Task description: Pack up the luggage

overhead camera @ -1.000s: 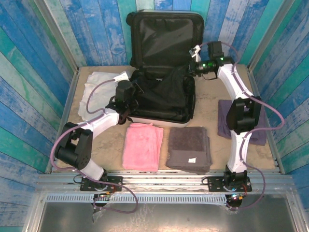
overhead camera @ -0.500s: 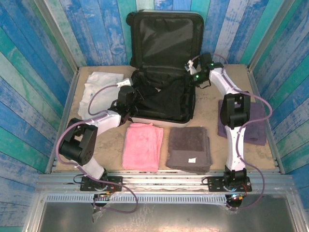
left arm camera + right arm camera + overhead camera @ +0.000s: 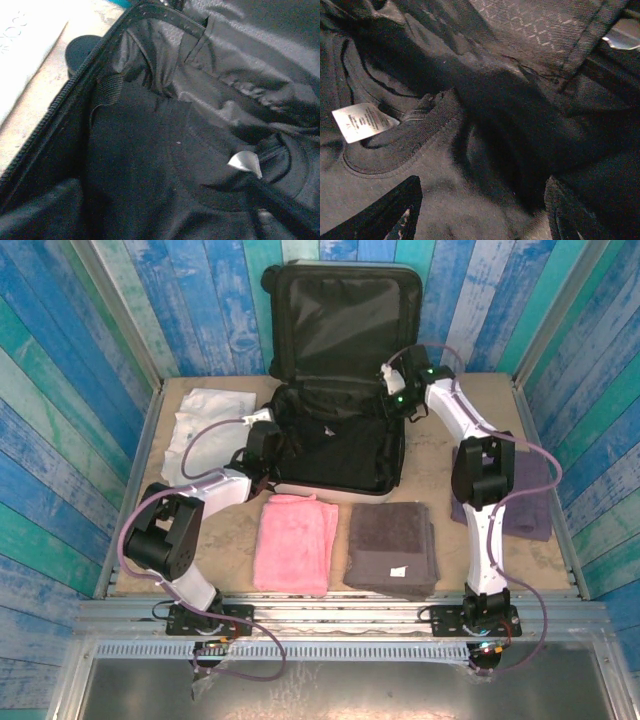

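One unreadable tag (image 3: 364, 121) inside luggage (image 3: 340, 302)

The suitcase (image 3: 340, 330) is lined with black woven cloth, faintly glossy. The garment (image 3: 485, 165) inside is matt knit, ribbed at the collar. At six o'clock, the pink towel (image 3: 293, 542) and grey towel (image 3: 392, 545) are fluffy terry.

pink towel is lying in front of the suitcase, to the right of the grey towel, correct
Not quite. The top view shows the pink towel lying in front of the suitcase, but to the left of the grey towel, not the right.
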